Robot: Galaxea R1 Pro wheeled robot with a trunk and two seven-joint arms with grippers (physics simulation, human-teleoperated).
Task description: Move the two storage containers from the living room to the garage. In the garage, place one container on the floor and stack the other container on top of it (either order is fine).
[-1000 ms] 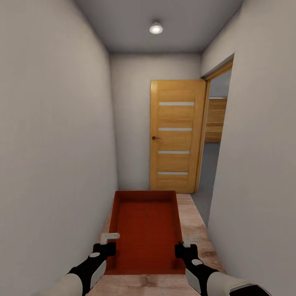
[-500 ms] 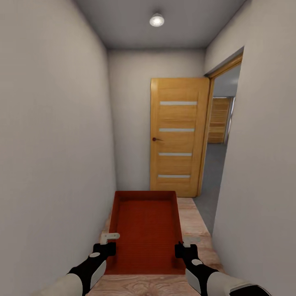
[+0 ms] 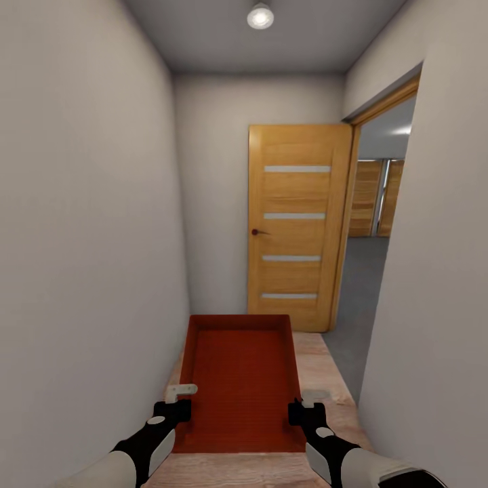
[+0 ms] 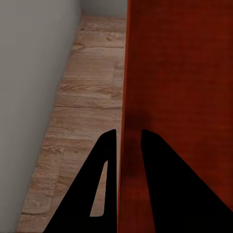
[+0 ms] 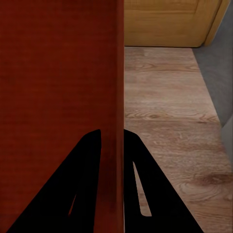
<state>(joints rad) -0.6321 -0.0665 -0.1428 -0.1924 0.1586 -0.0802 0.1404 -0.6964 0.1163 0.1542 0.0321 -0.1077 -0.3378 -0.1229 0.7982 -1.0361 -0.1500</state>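
**Container carried in corridor**

While you face the wooden door [image 3: 293,224] at the corridor's end, the storage container [image 3: 242,379] hangs between both arms above the wood-plank floor [image 3: 325,379]. The left gripper [image 4: 127,145] has its jaws clamped on one long wall; the right gripper [image 5: 112,141] clamps the opposite wall. An open doorway [image 3: 369,271] shows grey floor at right.

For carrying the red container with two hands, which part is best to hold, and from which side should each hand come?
Grip the two long side walls near the end closest to the robot, one hand per wall. The storage container is open-topped with thin upright walls, so fingers can straddle a rim from above. That is how the left hand and right hand hold it, one finger inside, one outside.
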